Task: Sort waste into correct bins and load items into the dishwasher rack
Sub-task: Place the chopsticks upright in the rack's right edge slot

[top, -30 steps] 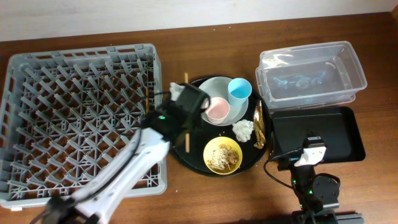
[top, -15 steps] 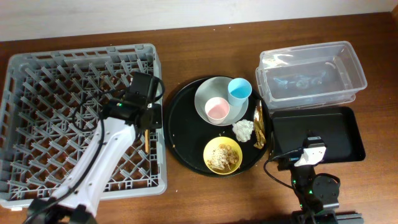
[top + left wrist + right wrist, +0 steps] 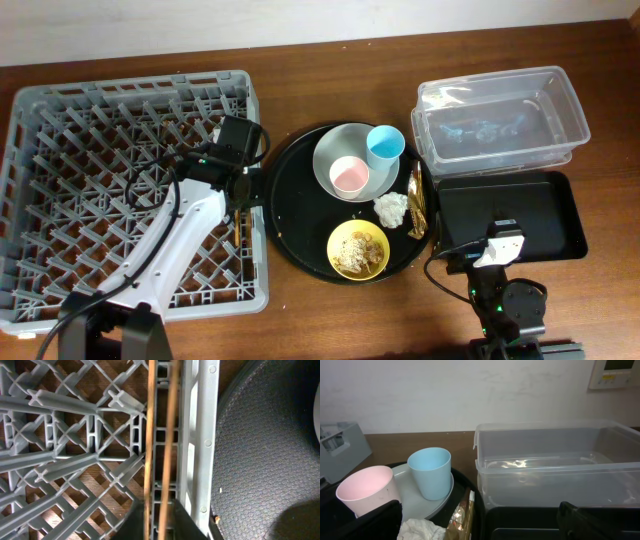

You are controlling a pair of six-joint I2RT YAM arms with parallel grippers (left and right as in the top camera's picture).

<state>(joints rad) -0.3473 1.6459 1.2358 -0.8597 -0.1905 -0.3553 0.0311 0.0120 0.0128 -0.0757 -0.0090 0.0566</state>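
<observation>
My left gripper (image 3: pixel 242 198) is low over the right edge of the grey dishwasher rack (image 3: pixel 130 85). The brown chopsticks (image 3: pixel 148 435) lie along the rack's edge channel between its jaws (image 3: pixel 159 525), which stand slightly apart with a small gap beside the right stick. On the white plate (image 3: pixel 335 150) stand the pink cup (image 3: pixel 349 176) and light-blue cup (image 3: pixel 385 145). The yellow bowl (image 3: pixel 358 250) holds food scraps. Napkin (image 3: pixel 392 208) and gold wrapper (image 3: pixel 416 205) lie beside it. My right gripper (image 3: pixel 480 527) is open and holds nothing, near the black tray bin (image 3: pixel 520 215).
The plate, cups, bowl, napkin and wrapper all sit on a large round black tray (image 3: pixel 290 220) between the rack and the bins. The clear tub (image 3: pixel 500 115) stands behind the black tray bin. A pale wall rises behind the table.
My left arm carried one chopstick from the round tray leftward to the rack's right edge and lowered it in. Its jaws have loosened. The right arm has not moved.
</observation>
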